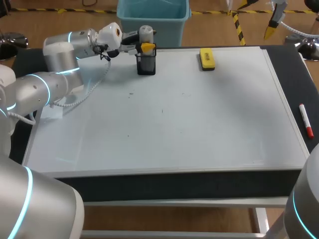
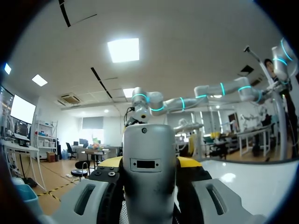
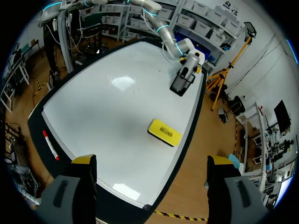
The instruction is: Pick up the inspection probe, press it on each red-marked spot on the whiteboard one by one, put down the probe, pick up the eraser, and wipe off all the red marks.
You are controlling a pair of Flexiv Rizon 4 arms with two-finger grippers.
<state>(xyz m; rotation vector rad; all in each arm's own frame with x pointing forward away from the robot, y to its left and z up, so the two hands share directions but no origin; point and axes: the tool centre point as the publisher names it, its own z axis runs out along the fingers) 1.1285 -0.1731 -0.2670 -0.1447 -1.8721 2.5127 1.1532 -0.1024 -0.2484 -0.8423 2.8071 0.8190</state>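
Head view first: where is the probe [image 1: 146, 34] sitting?
– It's standing upright in the black holder [image 1: 146, 65] at the whiteboard [image 1: 199, 124]'s far edge, with the eraser [image 1: 207, 58] lying nearby.
– Left wrist view?
– The left gripper [image 2: 149, 164] is pinching the probe.
– Right wrist view?
– The right gripper [image 3: 152, 161] is hanging spread wide, the eraser lying ahead of it.

1 ea: probe [image 1: 146, 33], holder [image 1: 146, 64], eraser [image 1: 207, 58], red mkr [image 1: 305, 120], whiteboard [image 1: 199, 129]; 2 arms [image 1: 55, 55]

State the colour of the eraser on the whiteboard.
The eraser is yellow with a dark base, clearest in the right wrist view.
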